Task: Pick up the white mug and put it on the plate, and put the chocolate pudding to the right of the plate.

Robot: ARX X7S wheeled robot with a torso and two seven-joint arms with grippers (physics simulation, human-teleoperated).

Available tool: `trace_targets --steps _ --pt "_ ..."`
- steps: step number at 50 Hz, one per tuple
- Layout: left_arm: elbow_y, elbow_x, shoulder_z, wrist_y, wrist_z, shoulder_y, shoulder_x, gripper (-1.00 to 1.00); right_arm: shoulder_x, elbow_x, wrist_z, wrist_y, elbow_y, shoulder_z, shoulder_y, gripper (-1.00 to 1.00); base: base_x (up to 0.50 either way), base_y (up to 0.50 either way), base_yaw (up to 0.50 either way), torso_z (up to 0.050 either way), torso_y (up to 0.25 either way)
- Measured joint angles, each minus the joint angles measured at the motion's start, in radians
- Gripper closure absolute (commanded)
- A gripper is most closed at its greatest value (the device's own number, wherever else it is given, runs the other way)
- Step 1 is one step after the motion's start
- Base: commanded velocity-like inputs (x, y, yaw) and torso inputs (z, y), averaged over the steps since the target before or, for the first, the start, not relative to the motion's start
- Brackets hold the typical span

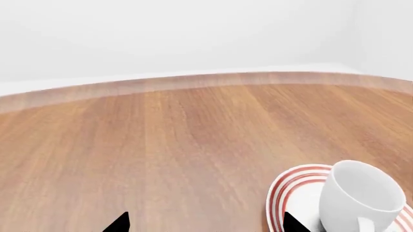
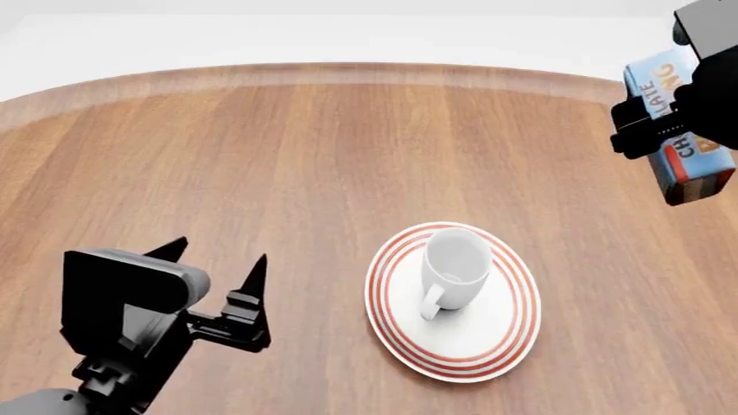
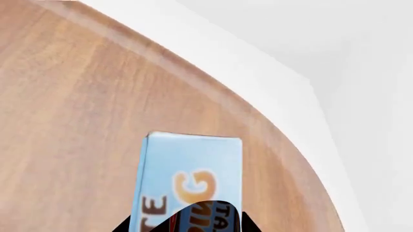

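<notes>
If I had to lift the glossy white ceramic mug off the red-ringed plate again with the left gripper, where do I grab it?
Grip the white mug across its rim and upper wall, coming from above. It stands upright on the red-ringed plate with its mouth open upward. Its loop handle points toward the robot, so set the fingers to either side of it. The left gripper is open and empty.

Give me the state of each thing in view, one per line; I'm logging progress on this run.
white mug: upright on the plate, empty, handle toward the robot.
plate: flat on the table, carrying the mug.
chocolate pudding: held in the air, right of the plate, not set down.
left pincer: open, empty, left of the plate.
right pincer: shut on the pudding.
</notes>
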Motion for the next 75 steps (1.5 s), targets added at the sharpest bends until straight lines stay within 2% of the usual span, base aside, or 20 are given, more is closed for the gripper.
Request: trace_targets --steps 10,37,55,75 --pt "-0.002 0.001 0.001 -0.001 0.001 0.003 0.003 -1.00 0.007 0.061 -0.030 0.039 0.042 0.028 -0.010 1.00 0.00 0.00 0.00 0.000 0.000" --pt "-0.009 0.000 -0.002 0.003 0.008 0.009 0.008 -1.00 0.010 0.278 0.084 -0.023 0.238 0.240 -0.137 1.00 0.00 0.00 0.00 0.000 0.000" --pt "-0.019 0.003 0.000 0.004 0.012 0.016 0.018 -1.00 -0.016 0.173 0.057 -0.004 0.252 0.128 -0.170 1.00 0.00 0.00 0.00 0.000 0.000" --pt "-0.028 0.007 0.002 0.001 0.015 0.021 0.028 -1.00 -0.045 0.134 0.013 -0.056 0.291 0.100 -0.212 1.00 0.00 0.00 0.00 0.000 0.000"
